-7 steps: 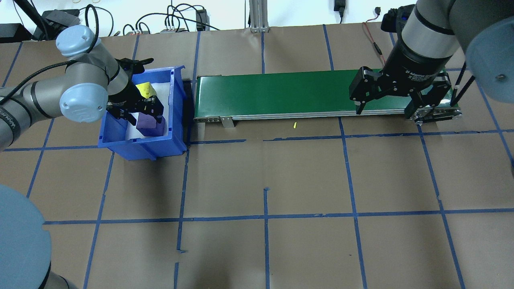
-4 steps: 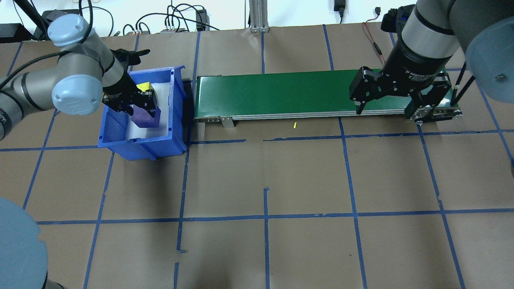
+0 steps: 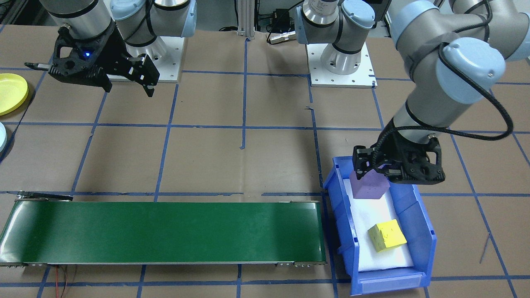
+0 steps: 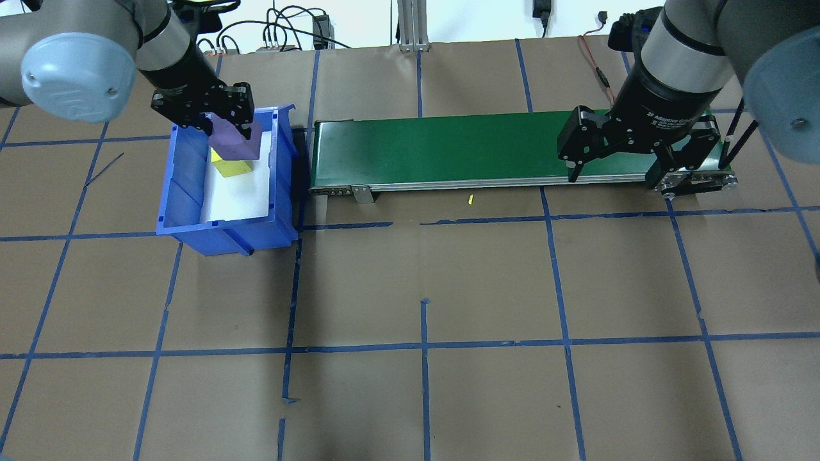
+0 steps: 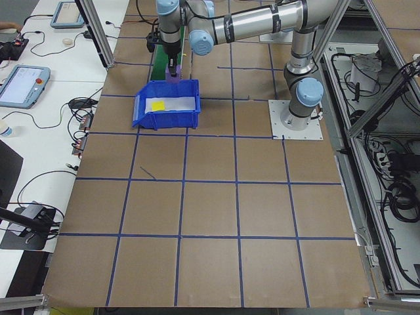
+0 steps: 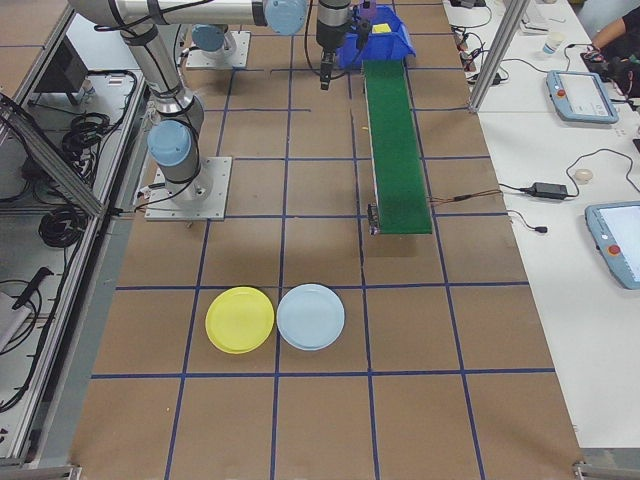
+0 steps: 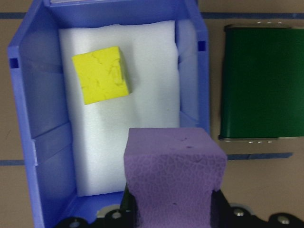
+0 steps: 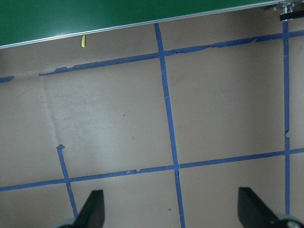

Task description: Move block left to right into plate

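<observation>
The right pincer (image 4: 612, 168) has white writing on its wrist that looks like "2F Adaptive", though it is too small to be sure, and its jaws are wide open with nothing in them above the bare table beside the green belt (image 4: 448, 148). The left pincer (image 3: 374, 174) is closed tight on the purple block (image 3: 369, 184), holding it up over the blue bin (image 3: 426, 234). A yellow block (image 3: 387, 235) lies on the white pad inside, and a yellow plate (image 6: 240, 319) and a blue plate (image 6: 311, 316) sit touching on the bench (image 4: 423, 288), far from the bin.

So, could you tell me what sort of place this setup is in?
Probably a robotics lab: the taped grid table holds a small green conveyor, with teach pendants and cabling on side benches, and two arms bolted down.
</observation>
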